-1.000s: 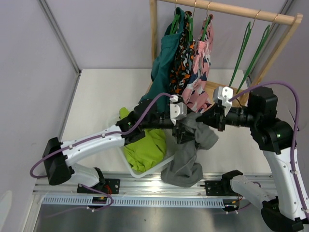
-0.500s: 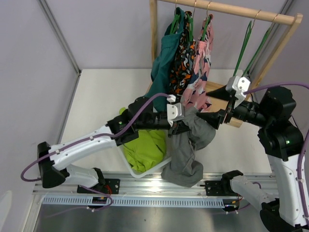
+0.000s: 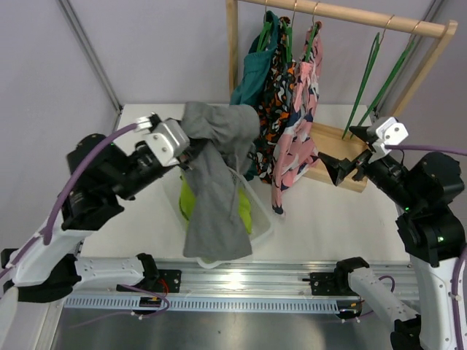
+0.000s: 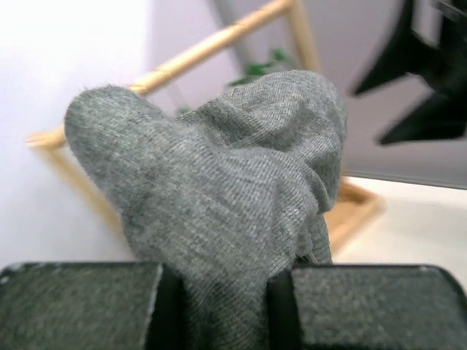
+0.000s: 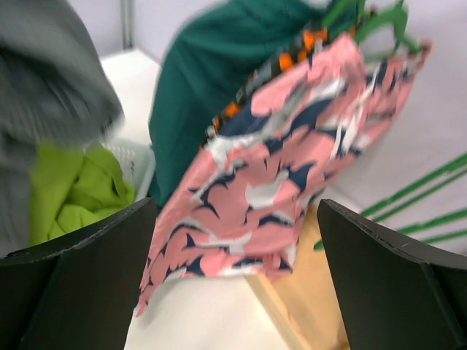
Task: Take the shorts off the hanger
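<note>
My left gripper (image 3: pixel 191 157) is shut on a bunch of grey shorts (image 3: pixel 215 197), held up left of the rack. The grey cloth (image 4: pixel 226 182) fills the gap between the left fingers and drapes down over the white basket (image 3: pixel 264 219). No hanger is attached to these shorts. Two bare green hangers (image 3: pixel 372 73) hang at the right end of the wooden rail (image 3: pixel 343 14). My right gripper (image 3: pixel 344 152) is open and holds nothing, right of the rack's base. In the right wrist view it (image 5: pixel 237 248) faces the pink patterned shorts (image 5: pixel 284 160).
Teal shorts (image 3: pixel 252 73), orange patterned shorts (image 3: pixel 276 80) and pink patterned shorts (image 3: pixel 299 124) hang on green hangers at the rail's left end. A lime green garment (image 3: pixel 244 211) lies in the basket. The rack's wooden base (image 3: pixel 336 149) sits by my right gripper.
My left gripper shut on the grey shorts and swung up and left, away from the rack. My right gripper let go of them, opened wide and drew back to the right.
</note>
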Controlling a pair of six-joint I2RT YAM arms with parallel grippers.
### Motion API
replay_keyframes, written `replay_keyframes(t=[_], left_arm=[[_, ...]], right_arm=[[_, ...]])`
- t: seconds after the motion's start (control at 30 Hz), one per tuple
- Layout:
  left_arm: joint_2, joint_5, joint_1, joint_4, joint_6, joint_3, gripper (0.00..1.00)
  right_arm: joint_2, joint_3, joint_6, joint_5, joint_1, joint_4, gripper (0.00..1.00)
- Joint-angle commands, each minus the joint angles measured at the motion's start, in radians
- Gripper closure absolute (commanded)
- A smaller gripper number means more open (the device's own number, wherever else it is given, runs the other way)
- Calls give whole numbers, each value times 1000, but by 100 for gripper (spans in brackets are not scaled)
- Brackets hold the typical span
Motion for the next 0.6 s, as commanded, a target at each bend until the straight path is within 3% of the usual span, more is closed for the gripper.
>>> replay_keyframes(t=[0.0,0.07,0.1,0.17,0.33,0.47,0.57], left_arm=[[2,-227,67,16,141,46,100],[-3,-145,154,42,66,37,100],[-4,-96,261,59,25,24,100],[-24,40,372,168,-130,-112,100],[-21,130,406,224,-259,-252,100],[-81,193,412,308,-481,-426,100],[-174,226,412,374,-665,-667,100]], right_arm=[[12,-47,16,81,-10,1,1],[7,-83,21,90,-13,-6,1],[4,-96,30,95,-15,-8,1],[-17,-153,30,72,-19,-38,1],[-53,-210,21,64,-27,-80,1],[-89,-261,16,44,-35,-105,0],[-117,-305,16,36,-42,-114,1]])
